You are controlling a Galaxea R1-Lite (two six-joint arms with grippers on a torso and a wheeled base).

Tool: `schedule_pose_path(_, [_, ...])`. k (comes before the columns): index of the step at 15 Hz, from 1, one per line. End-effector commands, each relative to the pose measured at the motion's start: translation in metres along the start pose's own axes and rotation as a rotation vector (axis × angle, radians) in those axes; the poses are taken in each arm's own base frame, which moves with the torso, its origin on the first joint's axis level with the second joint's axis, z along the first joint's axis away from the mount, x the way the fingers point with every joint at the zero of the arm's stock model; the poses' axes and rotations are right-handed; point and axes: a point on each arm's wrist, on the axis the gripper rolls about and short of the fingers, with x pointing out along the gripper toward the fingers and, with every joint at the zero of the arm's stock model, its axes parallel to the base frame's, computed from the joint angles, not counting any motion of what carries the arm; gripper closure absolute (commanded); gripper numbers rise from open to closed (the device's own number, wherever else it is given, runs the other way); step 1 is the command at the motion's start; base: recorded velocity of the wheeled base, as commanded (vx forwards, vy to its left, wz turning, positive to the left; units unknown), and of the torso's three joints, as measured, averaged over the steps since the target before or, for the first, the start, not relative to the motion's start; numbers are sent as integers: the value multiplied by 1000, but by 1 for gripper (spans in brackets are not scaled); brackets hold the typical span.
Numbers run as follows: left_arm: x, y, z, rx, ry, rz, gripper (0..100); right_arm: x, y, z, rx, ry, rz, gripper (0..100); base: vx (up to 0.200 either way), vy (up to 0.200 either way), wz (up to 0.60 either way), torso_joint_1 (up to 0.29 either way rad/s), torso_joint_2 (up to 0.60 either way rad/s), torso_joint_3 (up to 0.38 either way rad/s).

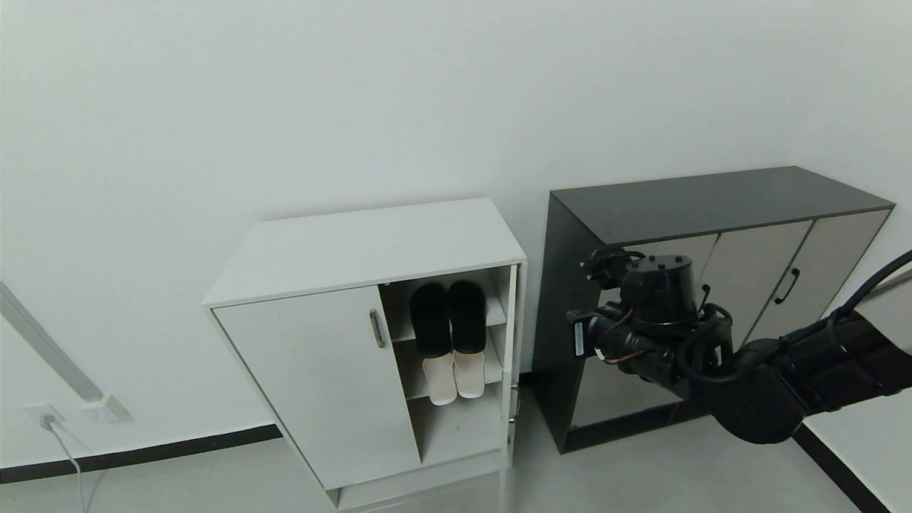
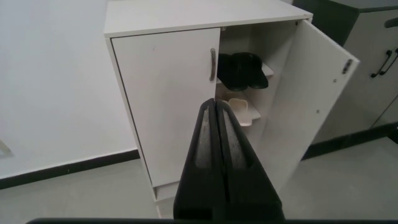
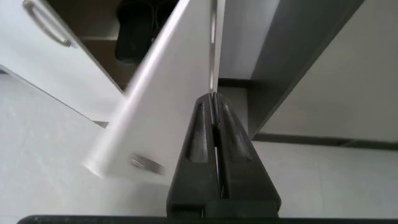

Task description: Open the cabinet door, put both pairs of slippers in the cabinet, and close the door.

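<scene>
The white cabinet (image 1: 363,246) stands against the wall, its left door (image 1: 320,377) closed and its right door (image 1: 511,342) swung open, edge-on to me. Black slippers (image 1: 449,317) lie on the upper shelf and white slippers (image 1: 454,376) on the shelf below. My right arm (image 1: 662,335) hangs just right of the open door. The right gripper (image 3: 214,102) is shut and empty, its tip at the open door's (image 3: 168,93) outer face; contact is unclear. My left gripper (image 2: 216,109) is shut and empty, well back from the cabinet, facing the black slippers (image 2: 245,68) and white slippers (image 2: 239,111).
A dark cabinet (image 1: 712,199) with grey doors stands right of the white one, close behind my right arm. A wall socket with a cable (image 1: 46,417) sits low on the left wall. Bare floor lies in front of both cabinets.
</scene>
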Motion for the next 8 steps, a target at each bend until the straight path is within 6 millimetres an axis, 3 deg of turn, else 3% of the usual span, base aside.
schedule_pose_path(1, [0, 0, 0, 0, 1, 0, 100, -7, 3, -4, -12, 2, 24, 100, 0, 0, 0, 0, 0, 0])
schedule_pose_path(4, [0, 0, 0, 0, 1, 0, 100, -7, 6, -7, -15, 2, 42, 100, 0, 0, 0, 0, 0, 0])
schedule_pose_path(8, [0, 0, 0, 0, 1, 0, 100, -9, 12, -14, -17, 26, 74, 100, 0, 0, 600, 1, 2, 2])
